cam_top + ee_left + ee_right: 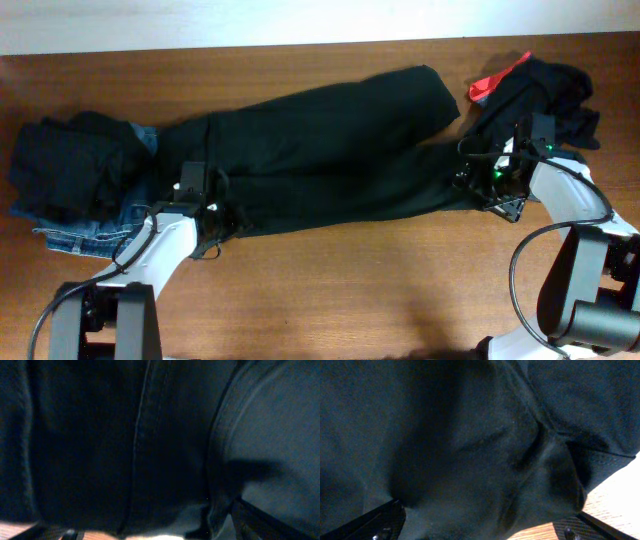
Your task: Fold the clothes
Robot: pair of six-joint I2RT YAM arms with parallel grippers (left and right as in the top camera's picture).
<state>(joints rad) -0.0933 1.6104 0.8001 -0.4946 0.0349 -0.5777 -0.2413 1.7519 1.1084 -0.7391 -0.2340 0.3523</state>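
Note:
A large black garment [320, 150] lies spread lengthwise across the table. My left gripper [193, 172] sits on that left end. In the left wrist view dark seamed fabric [150, 435] fills the frame, and the fingers [150, 531] show only at the bottom corners, spread apart. My right gripper [472, 168] is at the garment's right end. Its fingers [480, 530] are wide apart over bunched black fabric [470, 445]. Blue denim jeans [100, 228] lie at the left under a black pile [70, 165].
A crumpled black garment with a red edge [500, 80] lies at the back right corner. Bare wooden table [380, 290] runs along the front between the two arm bases. The table's back edge meets a white wall.

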